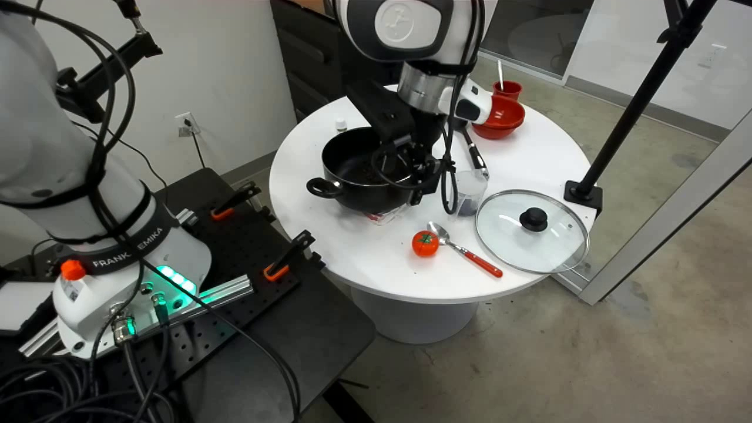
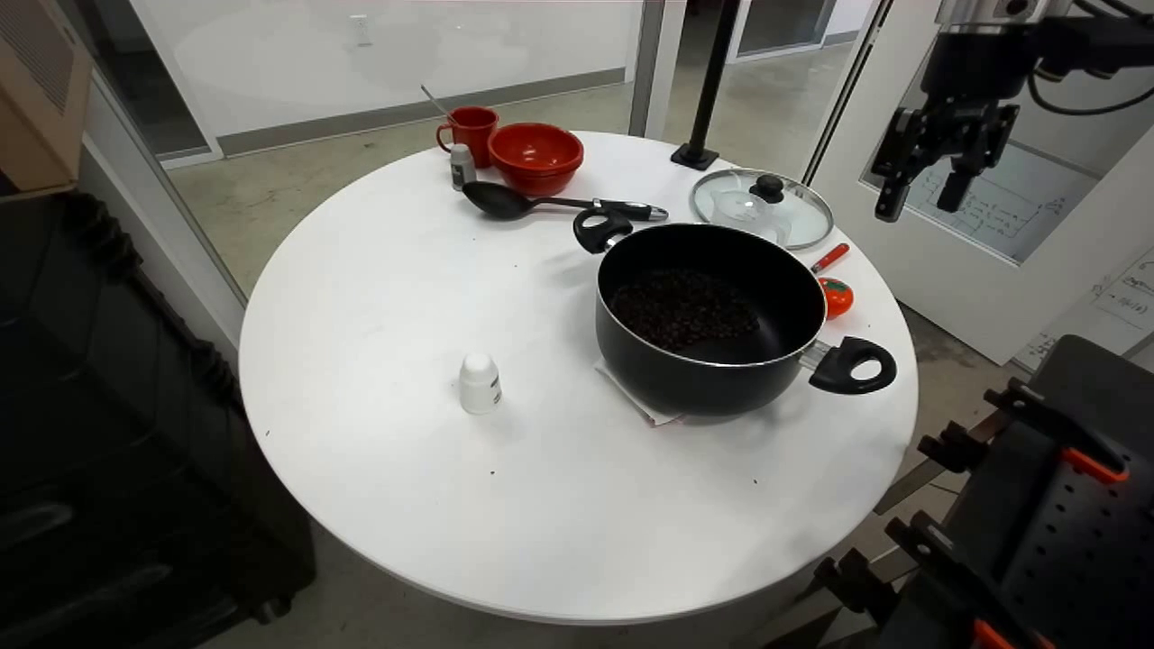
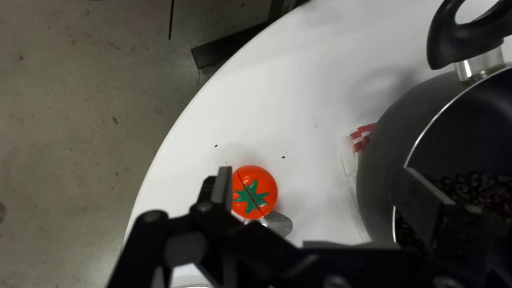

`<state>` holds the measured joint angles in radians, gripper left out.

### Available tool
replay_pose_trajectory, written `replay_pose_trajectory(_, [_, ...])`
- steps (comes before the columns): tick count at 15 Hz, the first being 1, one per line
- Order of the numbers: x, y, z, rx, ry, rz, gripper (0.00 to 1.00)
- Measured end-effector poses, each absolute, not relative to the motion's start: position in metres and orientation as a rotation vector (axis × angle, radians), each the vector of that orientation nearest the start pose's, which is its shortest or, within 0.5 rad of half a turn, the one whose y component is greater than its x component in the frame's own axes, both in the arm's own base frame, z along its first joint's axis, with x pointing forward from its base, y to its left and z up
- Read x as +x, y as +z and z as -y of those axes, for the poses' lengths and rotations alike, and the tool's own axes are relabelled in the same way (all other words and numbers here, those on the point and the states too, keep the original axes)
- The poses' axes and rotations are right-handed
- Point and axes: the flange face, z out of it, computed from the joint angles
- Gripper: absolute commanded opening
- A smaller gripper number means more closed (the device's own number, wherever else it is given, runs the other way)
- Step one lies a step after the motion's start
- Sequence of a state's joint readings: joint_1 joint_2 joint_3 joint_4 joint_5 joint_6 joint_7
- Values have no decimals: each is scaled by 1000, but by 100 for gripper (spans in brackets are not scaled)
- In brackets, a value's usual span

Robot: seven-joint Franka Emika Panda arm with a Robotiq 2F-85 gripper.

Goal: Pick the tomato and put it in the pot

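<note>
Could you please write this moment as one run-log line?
gripper: open, empty, raised | tomato: on table, beside spoon | pot: on cloth, dark beans inside, lid off | pick: not yet done

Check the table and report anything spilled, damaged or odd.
In the wrist view, a dark line runs straight across the tomato, like a seam or cut. A few dark specks dot the white table near it, possibly spilled crumbs.
</note>
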<state>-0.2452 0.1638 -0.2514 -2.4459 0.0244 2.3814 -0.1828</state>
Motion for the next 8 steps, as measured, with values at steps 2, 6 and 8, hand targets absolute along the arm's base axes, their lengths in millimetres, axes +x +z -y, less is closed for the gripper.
replay_pose_trajectory(2, [406, 210, 224, -3081, 319, -463, 100])
replay_pose_trajectory(6, [410, 193, 227, -3187, 303, -330, 100])
replay_pose_trajectory(8, [411, 185, 228, -3234, 271, -275, 100])
